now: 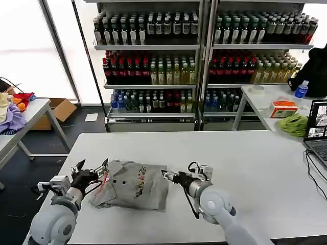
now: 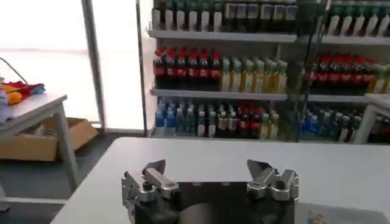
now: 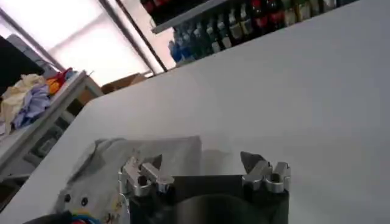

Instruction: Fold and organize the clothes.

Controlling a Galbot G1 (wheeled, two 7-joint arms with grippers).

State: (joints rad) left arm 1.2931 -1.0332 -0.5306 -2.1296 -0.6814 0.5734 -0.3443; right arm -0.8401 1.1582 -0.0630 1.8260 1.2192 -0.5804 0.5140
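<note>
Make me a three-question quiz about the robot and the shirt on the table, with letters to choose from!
1. Where does the grey shirt lie?
A. on the white table, between the two grippers
B. on a drinks shelf
C. in the cardboard box

2. How many shirts lie on the robot's table?
A. three
B. one
C. five

3. How are the fingers of the left gripper and the right gripper?
A. both spread open, holding nothing
B. both clamped on a bottle
C. one holding a laptop

Answers:
1 A, the head view shows the shirt on the table with a gripper at each side of it.
2 B, one folded grey shirt with a colourful print lies there.
3 A, each wrist view shows its fingers apart with nothing between them.
</note>
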